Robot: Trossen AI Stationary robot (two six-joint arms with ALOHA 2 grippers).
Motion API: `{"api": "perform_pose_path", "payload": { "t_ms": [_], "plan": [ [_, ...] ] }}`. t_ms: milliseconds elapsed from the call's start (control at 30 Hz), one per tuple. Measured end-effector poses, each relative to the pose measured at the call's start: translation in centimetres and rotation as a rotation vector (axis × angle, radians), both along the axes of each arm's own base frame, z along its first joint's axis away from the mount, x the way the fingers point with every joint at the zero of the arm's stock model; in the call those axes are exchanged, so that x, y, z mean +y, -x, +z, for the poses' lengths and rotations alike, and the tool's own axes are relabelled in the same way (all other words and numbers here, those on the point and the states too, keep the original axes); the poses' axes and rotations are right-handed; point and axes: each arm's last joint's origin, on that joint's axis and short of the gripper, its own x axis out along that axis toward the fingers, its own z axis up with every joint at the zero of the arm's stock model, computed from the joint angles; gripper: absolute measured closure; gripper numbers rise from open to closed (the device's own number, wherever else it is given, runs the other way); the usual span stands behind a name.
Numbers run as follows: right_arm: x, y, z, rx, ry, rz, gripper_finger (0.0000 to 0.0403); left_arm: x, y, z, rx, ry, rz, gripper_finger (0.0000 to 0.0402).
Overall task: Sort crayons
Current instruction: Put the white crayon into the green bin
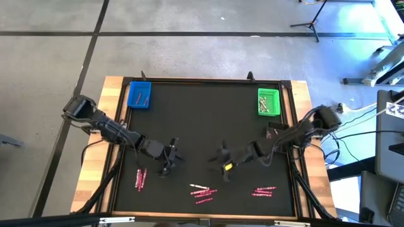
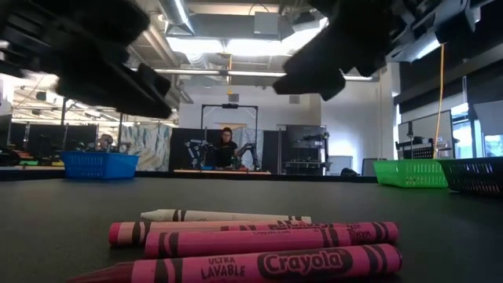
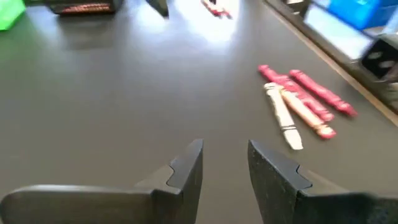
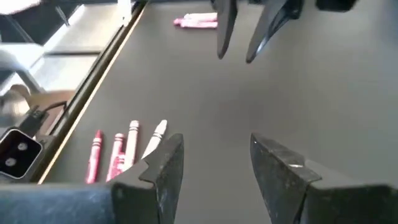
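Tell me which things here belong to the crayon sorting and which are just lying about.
Job:
- thin pink and whitish wax crayons, loose in groups
- small blue plastic tray
- small green plastic tray
- dark mesh basket

Lying about:
- tripod stand

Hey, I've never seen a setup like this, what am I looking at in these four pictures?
A robot with two dark arms works at a black table. One picture looks straight down, one looks level across the tabletop, and two come from cameras on the wrists. The left gripper and right gripper hover near the middle, both open, holding nothing. Pink and pale crayons lie in three groups near the front edge: left, middle and right. A blue tray and a green tray sit at the back corners.
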Motion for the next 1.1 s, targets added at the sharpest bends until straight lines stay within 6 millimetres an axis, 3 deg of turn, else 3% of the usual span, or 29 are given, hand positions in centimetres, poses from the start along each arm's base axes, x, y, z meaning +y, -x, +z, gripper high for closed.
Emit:
{"api": "perform_pose_path", "payload": {
  "t_ms": [267, 567, 1100],
  "plan": [
    [4.5, -4.4, -1.0, 0.113, 0.019, 0.026, 0.0221, -3.7, 1.8, -0.1, 0.047, 0.083, -0.110, 0.0282],
    [6.8, -7.7, -2.1, 0.247, 0.013, 0.036, 0.0221, -6.1, 3.6, -0.4, 0.071, 0.053, -0.157, 0.0282],
    [7.9, -8.6, -6.0, 0.341, -0.033, -0.024, 0.0221, -6.6, 4.3, -0.9, 0.117, 0.024, -0.186, 0.0282]
  ]
}}
